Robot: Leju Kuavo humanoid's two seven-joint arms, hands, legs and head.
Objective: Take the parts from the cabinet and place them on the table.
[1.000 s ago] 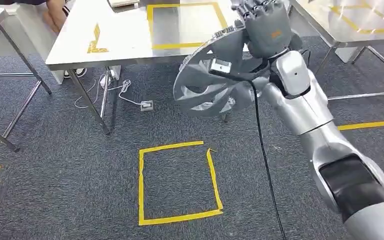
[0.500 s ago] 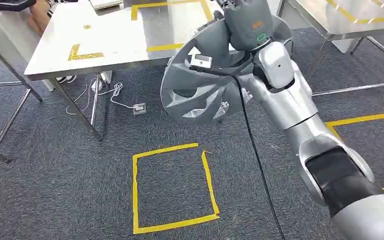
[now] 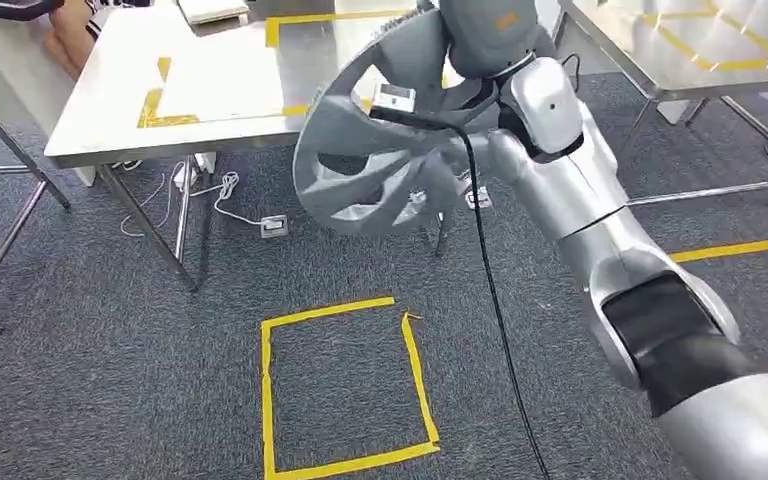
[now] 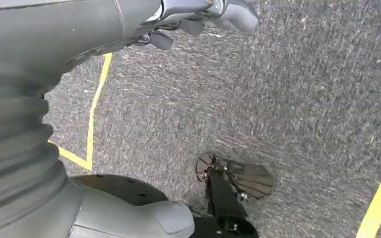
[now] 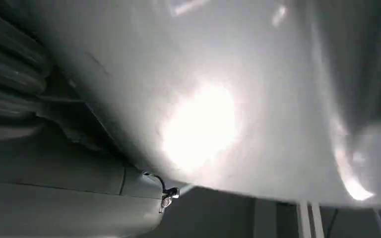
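The right hand (image 3: 490,35) grips the grey, round, spoked plastic wheel cover (image 3: 385,140) by its upper rim; the cover hangs tilted below the hand, over the near edge of the steel table (image 3: 110,120) with yellow tape marks. Carry it forward past that edge, level it, lower it flat, then release. The left hand (image 4: 213,12) hangs over carpet, apparently empty, fingers partly curled.

Matt grey plastic wheel cover (image 3: 380,140); shiny steel table (image 3: 230,85).
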